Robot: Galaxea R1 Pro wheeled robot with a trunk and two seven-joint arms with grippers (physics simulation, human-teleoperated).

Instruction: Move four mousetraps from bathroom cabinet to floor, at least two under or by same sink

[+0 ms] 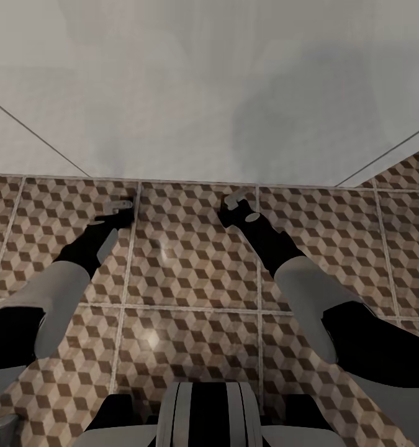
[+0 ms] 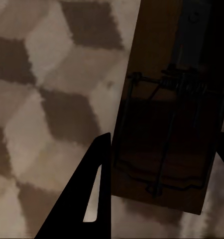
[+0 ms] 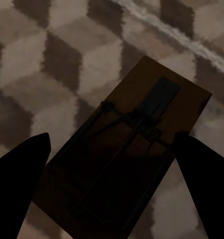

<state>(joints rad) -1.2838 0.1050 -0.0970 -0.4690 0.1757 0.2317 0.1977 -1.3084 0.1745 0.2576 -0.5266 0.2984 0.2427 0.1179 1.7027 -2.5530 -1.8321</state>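
- Two mousetraps are visible, one per wrist camera.
- Left gripper (image 1: pixel 117 211): one mousetrap (image 2: pixel 167 127) lies on the bathroom floor (image 1: pixel 190 279) between its fingers; grip state cannot be determined.
- Right gripper (image 1: pixel 233 208): jaws spread wide, straddling the second mousetrap (image 3: pixel 124 154), flat on the tiles.

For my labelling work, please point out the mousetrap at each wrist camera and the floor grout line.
left mousetrap (image 2: pixel 164 149), left wrist view, board under the wire.
right mousetrap (image 3: pixel 127 149), right wrist view, board near the spring.
grout line (image 3: pixel 191 42), right wrist view, pale strip.
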